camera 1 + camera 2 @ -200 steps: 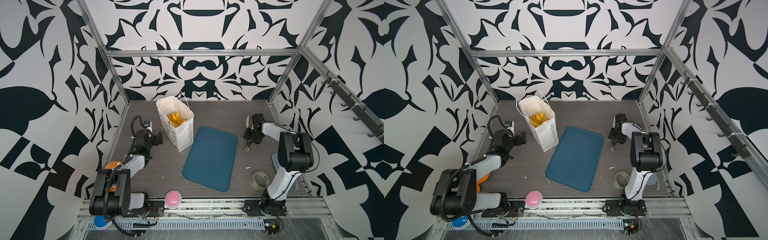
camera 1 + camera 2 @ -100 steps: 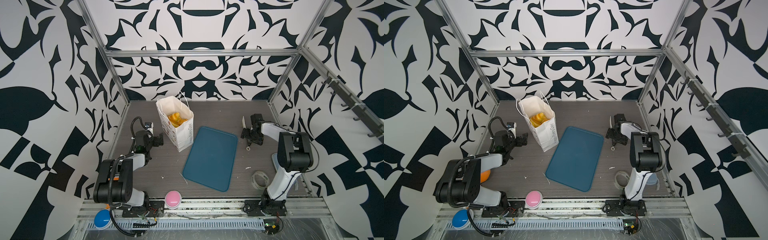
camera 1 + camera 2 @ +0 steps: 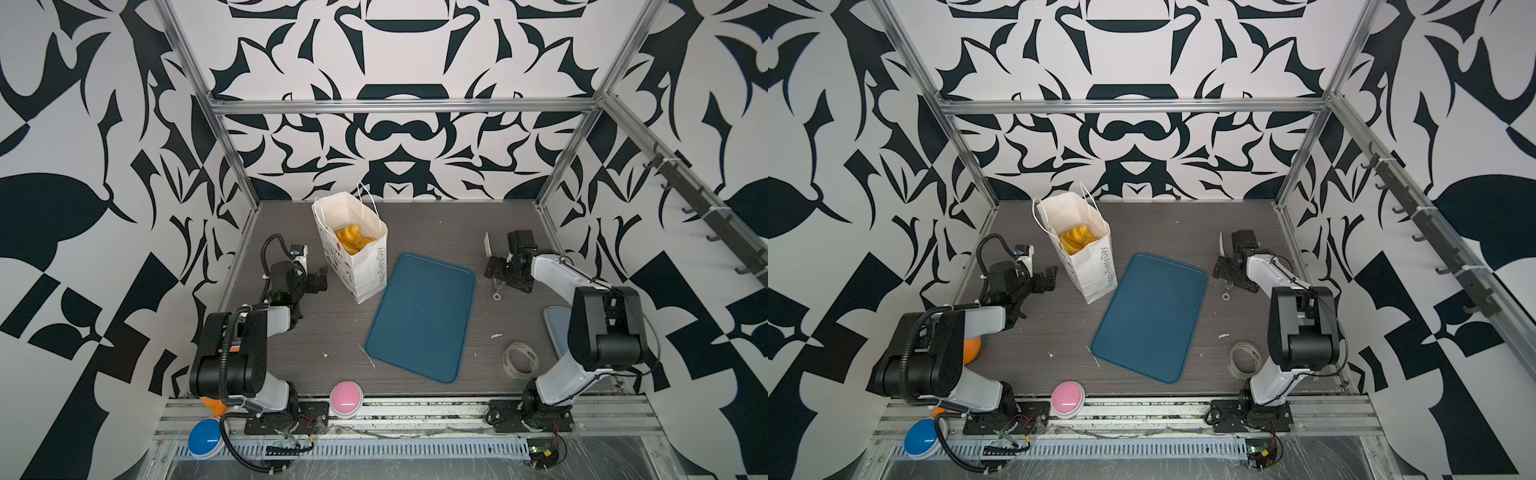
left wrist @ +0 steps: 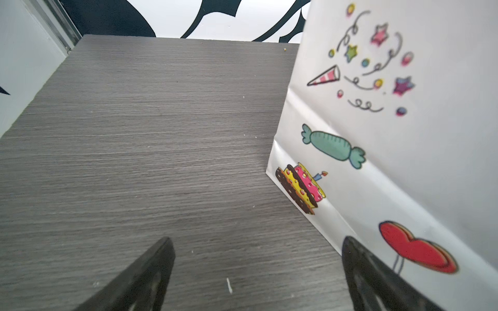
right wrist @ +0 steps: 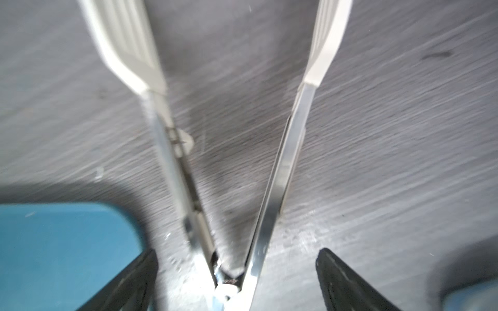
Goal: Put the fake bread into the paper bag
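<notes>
Fake bread in paper bag, bench back-left: looks light, glossy, slippery; I'd pinch mid-body. Left gripper wide, empty. Right gripper wide, tongs loose between.

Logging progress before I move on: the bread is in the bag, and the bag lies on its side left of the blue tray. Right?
Not quite. The bag stands upright with its mouth open upward, not on its side; both top views show this. The rest holds: the bread is in it, and it is left of the blue tray.
</notes>
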Available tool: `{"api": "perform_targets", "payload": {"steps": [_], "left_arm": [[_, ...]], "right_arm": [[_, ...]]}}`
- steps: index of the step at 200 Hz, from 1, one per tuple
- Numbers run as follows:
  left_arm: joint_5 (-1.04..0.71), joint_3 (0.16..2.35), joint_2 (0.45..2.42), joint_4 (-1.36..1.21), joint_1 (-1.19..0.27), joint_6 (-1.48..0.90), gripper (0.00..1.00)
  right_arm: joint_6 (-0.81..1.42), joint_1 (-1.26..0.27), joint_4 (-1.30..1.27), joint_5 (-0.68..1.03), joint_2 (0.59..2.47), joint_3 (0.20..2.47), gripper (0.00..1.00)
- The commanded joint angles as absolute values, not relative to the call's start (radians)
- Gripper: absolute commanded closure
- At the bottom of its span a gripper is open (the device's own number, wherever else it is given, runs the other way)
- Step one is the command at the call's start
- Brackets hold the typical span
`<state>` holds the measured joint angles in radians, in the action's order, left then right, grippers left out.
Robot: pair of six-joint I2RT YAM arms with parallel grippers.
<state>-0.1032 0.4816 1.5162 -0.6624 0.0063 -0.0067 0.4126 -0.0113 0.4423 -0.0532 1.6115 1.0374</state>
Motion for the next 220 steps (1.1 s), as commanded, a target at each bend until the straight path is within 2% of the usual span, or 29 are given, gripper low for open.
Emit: {"api": "perform_targets", "payload": {"steps": [1, 57, 87, 124, 172, 220], "left_arm": [[-0.119, 0.461, 1.525, -0.721, 0.011, 0.000, 0.01], [-0.113, 0.372, 1.564, -0.925, 0.011, -0.005, 0.01], [-0.117, 0.379, 1.560, -0.898, 0.010, -0.009, 0.01], [-0.108, 0.377, 1.562, -0.906, 0.010, -0.015, 0.01], [-0.106, 0.377, 1.562, -0.905, 0.009, -0.016, 0.01], [-0.105, 0.377, 1.562, -0.906, 0.009, -0.017, 0.01]], "right_arm": [[0.385, -0.025, 0.388, -0.108, 1.527, 1.013, 0.04], [0.317, -0.087, 0.230, -0.315, 1.464, 0.905, 0.06], [0.261, -0.110, 0.118, -0.380, 1.438, 0.838, 0.06], [0.124, -0.147, -0.317, -0.370, 1.313, 0.564, 0.06], [0.054, -0.147, -0.367, -0.380, 1.319, 0.527, 0.05], [-0.016, -0.147, -0.527, -0.278, 1.355, 0.480, 0.07]]}}
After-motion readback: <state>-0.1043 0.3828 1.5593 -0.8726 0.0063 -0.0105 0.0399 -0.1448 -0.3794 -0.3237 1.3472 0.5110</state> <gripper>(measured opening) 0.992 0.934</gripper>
